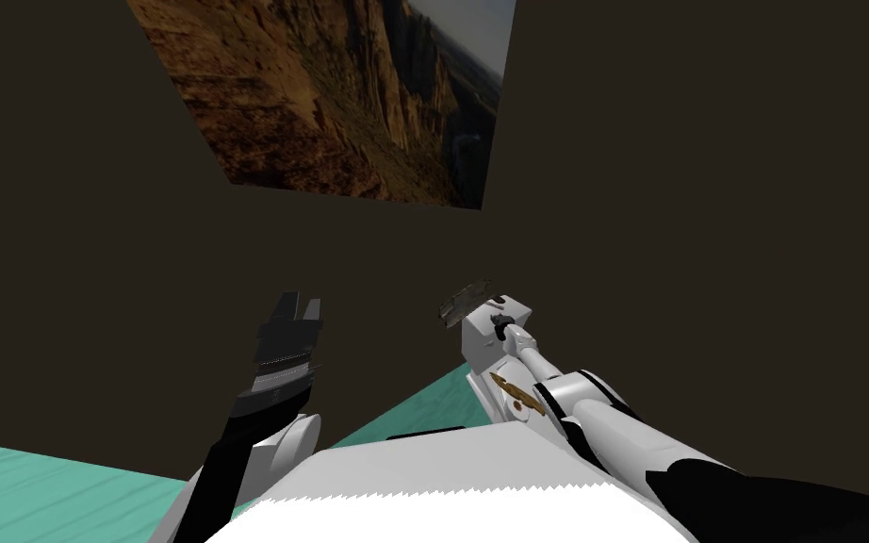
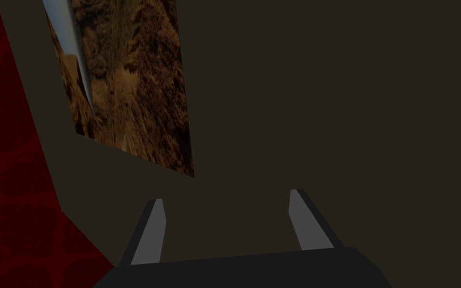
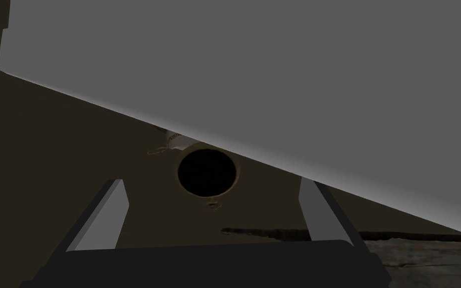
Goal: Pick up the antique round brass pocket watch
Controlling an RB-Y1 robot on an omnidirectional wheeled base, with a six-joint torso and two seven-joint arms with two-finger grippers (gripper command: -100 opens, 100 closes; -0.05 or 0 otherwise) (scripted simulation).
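Right wrist view puts a round, brass-rimmed, black-faced pocket watch [image 3: 208, 171] straight ahead of the right gripper [image 3: 212, 182], on the line between its two light grey fingers [image 3: 105, 215]. The watch is seen against the dark brown wall in the background, tucked right at the edge of a broad, plain grey slab [image 3: 274, 75] that slants across above it. A few small brass-coloured chain links [image 3: 157, 150] sit beside it.

The task looks to be at the approach stage. The gripper is lined up on the watch but has not taken it, so the grasp and the lift are both left to do. The fingers are spread wide, one to each side of the watch and clear of it, touching nothing. How much reach is left before they flank the case cannot be told, and the slab's edge so close over the watch may leave little room for the fingertips.

The left gripper [image 2: 227, 196] is held up to the left of the working arm in the head view. Its fingers are likewise spread and hold nothing.
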